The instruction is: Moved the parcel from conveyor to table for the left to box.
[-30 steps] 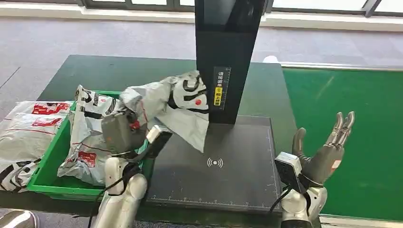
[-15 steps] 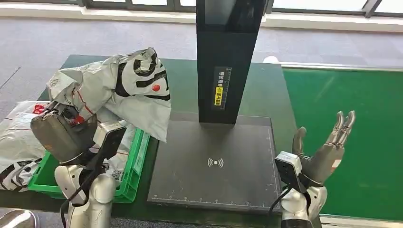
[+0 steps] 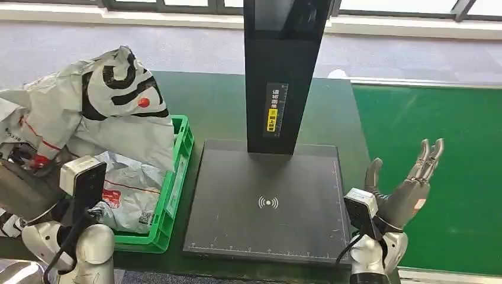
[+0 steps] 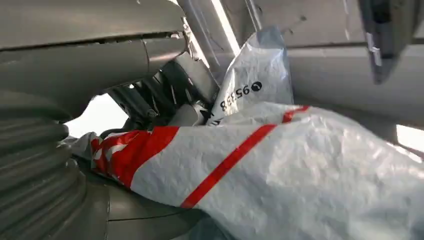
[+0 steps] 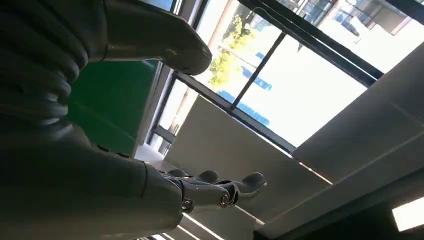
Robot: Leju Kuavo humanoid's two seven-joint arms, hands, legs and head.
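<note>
The parcel (image 3: pixel 100 112) is a soft, light, crinkly poly bag that sags from any hold, so I bunch it at one end. My left hand (image 3: pixel 26 189), lower left of frame, has its fingers (image 4: pixel 150 100) clenched on that end, the bag draping above the green bin (image 3: pixel 177 171). My right hand (image 3: pixel 408 189) stays spread, empty

Parcel-sorting station: scanner stand (image 3: pixel 278 77), green bin (image 3: pixel 169 195), conveyor (image 3: pixel 432 148).
</note>
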